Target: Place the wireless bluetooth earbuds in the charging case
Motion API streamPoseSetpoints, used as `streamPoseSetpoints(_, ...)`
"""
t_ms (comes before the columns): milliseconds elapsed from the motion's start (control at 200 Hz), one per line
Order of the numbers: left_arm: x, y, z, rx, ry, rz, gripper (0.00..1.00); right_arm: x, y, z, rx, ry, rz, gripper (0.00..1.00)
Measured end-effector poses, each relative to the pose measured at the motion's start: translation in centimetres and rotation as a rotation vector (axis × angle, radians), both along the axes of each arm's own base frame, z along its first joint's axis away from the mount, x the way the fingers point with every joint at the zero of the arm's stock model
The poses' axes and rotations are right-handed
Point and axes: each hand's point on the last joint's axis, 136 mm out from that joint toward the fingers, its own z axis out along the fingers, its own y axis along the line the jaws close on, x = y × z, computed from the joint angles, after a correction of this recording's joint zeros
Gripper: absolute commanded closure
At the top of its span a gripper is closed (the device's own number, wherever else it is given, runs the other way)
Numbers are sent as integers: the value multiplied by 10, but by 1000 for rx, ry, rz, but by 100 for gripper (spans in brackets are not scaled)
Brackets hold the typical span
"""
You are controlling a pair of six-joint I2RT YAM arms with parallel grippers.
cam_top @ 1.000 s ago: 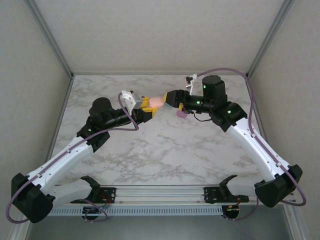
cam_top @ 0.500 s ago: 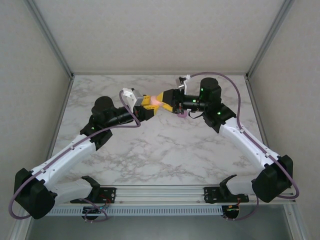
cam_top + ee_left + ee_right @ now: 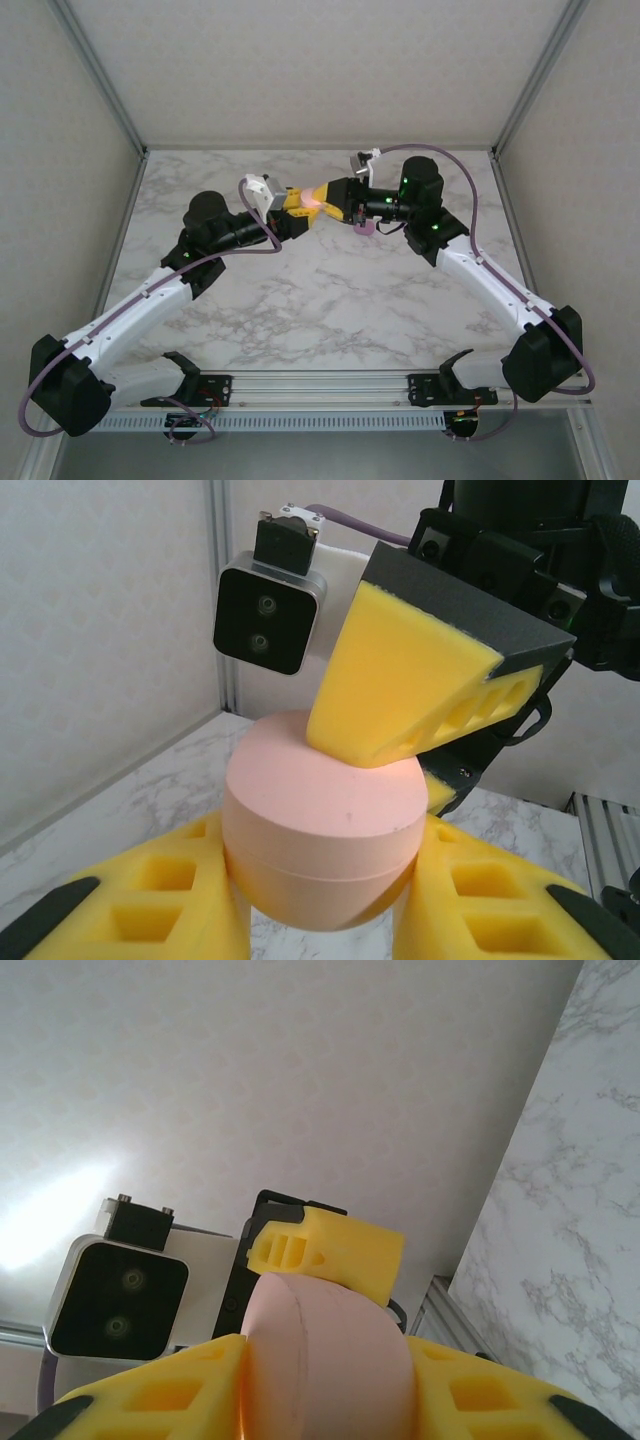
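A closed pink oval charging case (image 3: 312,202) hangs in the air above the middle back of the marble table (image 3: 330,310), held from both sides. My left gripper (image 3: 301,210) is shut on it; in the left wrist view its yellow pads press the lower half of the case (image 3: 320,830). My right gripper (image 3: 323,197) comes from the right and is shut on the same case, with a pad on each side of the case (image 3: 325,1360). One right finger (image 3: 400,690) lies over the top of the case. The earbuds are out of view.
A small purple item (image 3: 365,228) lies on the table just below the right wrist. Metal frame posts and pale walls close in the table on the left, right and back. The arm bases and a rail (image 3: 320,385) sit at the near edge.
My right arm has edged left at the pink case and its jaws have closed onto it. The left gripper has kept its hold and stayed in place.
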Motion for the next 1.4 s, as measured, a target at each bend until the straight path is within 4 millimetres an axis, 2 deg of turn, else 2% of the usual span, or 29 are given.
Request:
streamPoseSetpoints(270, 1, -1, -15, 60, 15, 1, 65, 3, -4, -12, -9, 15, -46, 76)
streamPoseSetpoints(596, 2, -3, -28, 113, 40, -1, 54, 5, -7, -23, -13, 35, -103, 79)
streamPoseSetpoints(971, 10, 3, -35, 143, 49, 57, 46, 23, -13, -41, -31, 76, -215, 79)
streamPoseSetpoints(1056, 11, 10, -29, 131, 35, 101, 43, 33, -19, -59, -84, 99, -288, 79)
streamPoseSetpoints(1161, 10, 24, -20, 103, 14, 169, 41, 43, -30, -96, -178, 143, -384, 79)
streamPoseSetpoints(1276, 11, 38, -11, 75, -3, 245, 37, 51, -40, -148, -277, 221, -450, 79)
streamPoseSetpoints(1401, 15, 49, -6, 46, -3, 316, 29, 58, -40, -216, -403, 326, -463, 79)
